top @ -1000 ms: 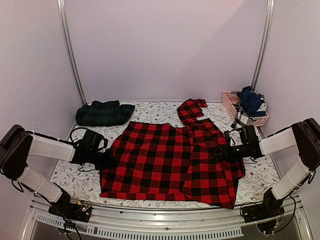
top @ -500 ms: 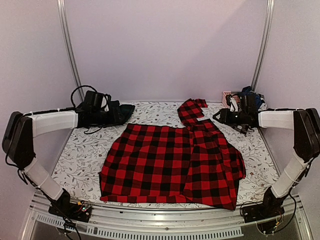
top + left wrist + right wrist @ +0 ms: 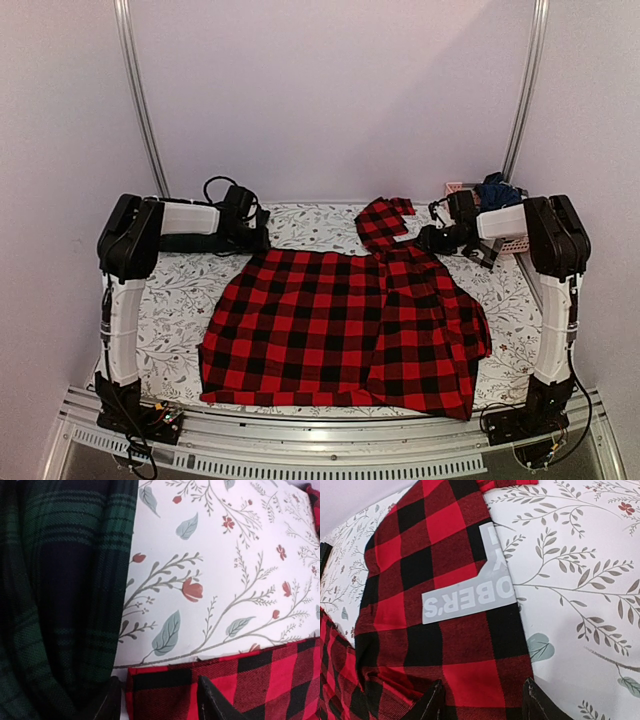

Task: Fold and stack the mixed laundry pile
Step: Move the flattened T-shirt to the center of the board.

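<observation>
My left gripper (image 3: 157, 701) is spread, its two dark fingertips apart and nothing pinched between them. Right under the gap lies the hemmed edge of the red-and-black checked flannel shirt (image 3: 250, 680), whose corner sits just below my nearer fingertip. Close on the left in this wrist's view, the dark green tartan piece (image 3: 50, 605) lies bunched in soft folds, reaching down beside that fingertip. Ahead of the fingers is the white leaf-patterned table cloth (image 3: 225, 580), bare between the two garments.

My right gripper (image 3: 482, 700) is also spread, holding nothing. Its fingertips hang over a narrow part of the same flannel shirt, which runs away from them and bears a grey printed label (image 3: 470, 597) with pale letters. To the right of the fingers the cloth is bare.

From above, both grippers are at the far side of the table. The shirt's broad body lies flat on the near side of them, between my two arms. Behind my right wrist stands the pink basket (image 3: 517, 244) with dark navy clothes (image 3: 497, 189) heaped in it.
</observation>
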`<state>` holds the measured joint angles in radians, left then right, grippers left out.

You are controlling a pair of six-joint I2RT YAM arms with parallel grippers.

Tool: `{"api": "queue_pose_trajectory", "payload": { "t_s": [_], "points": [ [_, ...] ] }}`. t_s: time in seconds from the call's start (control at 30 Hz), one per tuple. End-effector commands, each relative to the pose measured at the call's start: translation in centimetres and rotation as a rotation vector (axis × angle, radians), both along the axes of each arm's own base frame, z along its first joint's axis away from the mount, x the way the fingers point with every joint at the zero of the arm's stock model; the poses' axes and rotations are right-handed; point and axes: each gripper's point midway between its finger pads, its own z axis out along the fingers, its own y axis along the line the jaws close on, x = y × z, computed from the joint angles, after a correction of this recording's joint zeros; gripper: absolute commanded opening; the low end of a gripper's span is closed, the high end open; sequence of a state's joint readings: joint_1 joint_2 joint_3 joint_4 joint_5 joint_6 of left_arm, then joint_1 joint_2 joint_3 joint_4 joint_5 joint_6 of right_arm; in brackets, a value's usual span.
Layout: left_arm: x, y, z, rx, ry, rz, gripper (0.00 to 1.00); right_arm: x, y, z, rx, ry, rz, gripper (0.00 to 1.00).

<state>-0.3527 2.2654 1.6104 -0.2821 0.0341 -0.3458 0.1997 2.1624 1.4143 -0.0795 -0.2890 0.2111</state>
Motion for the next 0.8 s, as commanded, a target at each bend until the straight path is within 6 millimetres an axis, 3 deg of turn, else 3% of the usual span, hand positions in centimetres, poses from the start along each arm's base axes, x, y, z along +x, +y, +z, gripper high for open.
{"api": "queue_pose_trajectory", "payload": {
  "t_s": [0.0, 0.2, 0.33, 0.43, 0.57, 0.67, 0.77],
  "points": [
    [0.7, 0.2, -0.1, 0.104, 0.004, -0.001, 0.52, 1.6, -1.1, -1.2, -0.084, 0.001, -0.024, 0.51],
    [-0.6, -0.2, -3.0, 0.132, 0.08, -0.008, 0.51, 1.7, -1.6, -3.0, -0.158, 0.027, -0.016, 0.54],
    [-2.6, -1.1, -4.3, 0.18, 0.114, -0.043, 0.51, 1.1, -1.2, -3.5, -0.203, 0.045, 0.006, 0.55],
    [-3.9, -1.2, -5.2, 0.196, 0.146, -0.05, 0.33, 0.4, -0.7, -4.0, -0.22, 0.066, 0.027, 0.54],
    [-4.9, 1.1, -4.1, 0.235, 0.138, 0.036, 0.02, -0.3, 0.3, -5.1, -0.226, 0.095, 0.058, 0.5],
    [-5.2, 3.9, -2.8, 0.25, 0.12, 0.122, 0.0, -0.1, 0.5, -5.8, -0.222, 0.111, 0.06, 0.41],
    [-5.2, 6.6, -2.2, 0.26, 0.108, 0.198, 0.0, 0.4, 0.5, -6.3, -0.227, 0.123, 0.052, 0.23]
  ]
}}
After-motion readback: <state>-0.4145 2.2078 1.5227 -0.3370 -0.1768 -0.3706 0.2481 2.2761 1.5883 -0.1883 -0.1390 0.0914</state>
